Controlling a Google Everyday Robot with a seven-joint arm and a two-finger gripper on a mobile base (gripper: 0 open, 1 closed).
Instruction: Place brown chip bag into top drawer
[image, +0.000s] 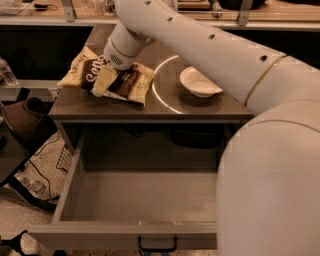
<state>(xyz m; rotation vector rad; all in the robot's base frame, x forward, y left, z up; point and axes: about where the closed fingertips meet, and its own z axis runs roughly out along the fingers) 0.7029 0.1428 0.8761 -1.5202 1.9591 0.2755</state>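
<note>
On the dark tabletop (200, 107) the gripper (107, 81) rests on the brown chip bag (137, 86) at 9 o'clock, its grip impossible to tell, with a white bowl (200, 82) at 3 o'clock and the top drawer (125, 235) open at 6 o'clock.

- A grey table (210, 107) stands in the middle, and a thin bright arc of light (154, 87) lies on its top.
- At 12 o'clock a pale counter (40, 21) runs along the upper edge, with dark space below it.
- At 8 o'clock the floor (30, 222) is pale and speckled, and black cables (37, 152) lie across it.
- At 9 o'clock there is a dark brown object (20, 117); I cannot tell what it is.
- The gripper (111, 80) is at 11 o'clock, over the left part of the table top.
</note>
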